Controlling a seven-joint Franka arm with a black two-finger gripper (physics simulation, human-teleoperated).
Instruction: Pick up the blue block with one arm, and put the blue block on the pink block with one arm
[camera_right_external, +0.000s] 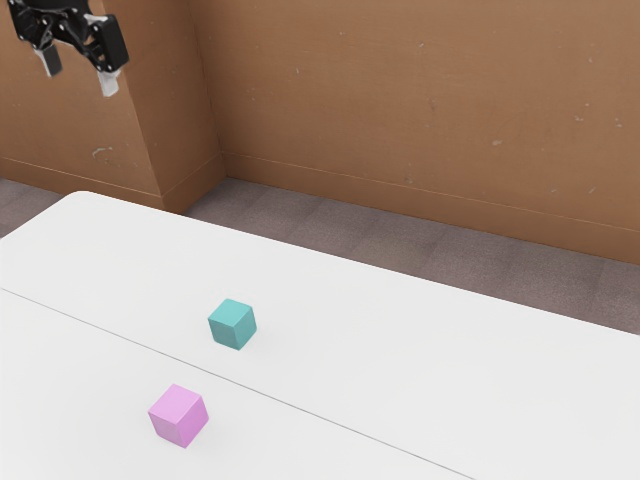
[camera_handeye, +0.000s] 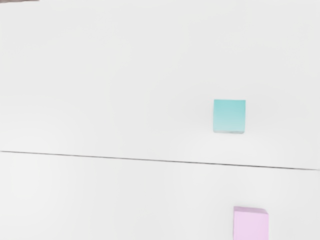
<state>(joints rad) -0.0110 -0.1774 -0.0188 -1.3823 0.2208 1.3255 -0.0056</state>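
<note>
black two-finger gripper (camera_right_external: 78, 72) hangs high in the exterior view's upper left corner, in front of the brown board wall (camera_right_external: 420, 100), well apart from both blocks. its fingers (camera_right_external: 107, 82) are spread wide with nothing between them, holding nothing.

small teal-blue cube block (camera_right_external: 232, 323) sits flat on the white smooth table (camera_right_external: 450, 360), untouched, on the far side of the thin dark seam line (camera_right_external: 130, 342) that runs across the tabletop. small pink cube block (camera_right_external: 179, 414) sits flat on the near side of that seam, toward the exterior view's lower left of the blue block. the two blocks are near each other but apart, not touching, with the seam passing between them. both upright on a face, each slightly turned relative to the table edge. nothing stacked.

wrist view looks down at the table (camera_handeye: 100, 75): blue block (camera_handeye: 229, 116) on one side of the seam line (camera_handeye: 125, 157), pink block (camera_handeye: 250, 224) on the other, cut off by the picture edge. both lie off to the side, not under the hand.

grey-brown carpet floor (camera_right_external: 400, 235) shows behind the table at the wall's foot.
</note>
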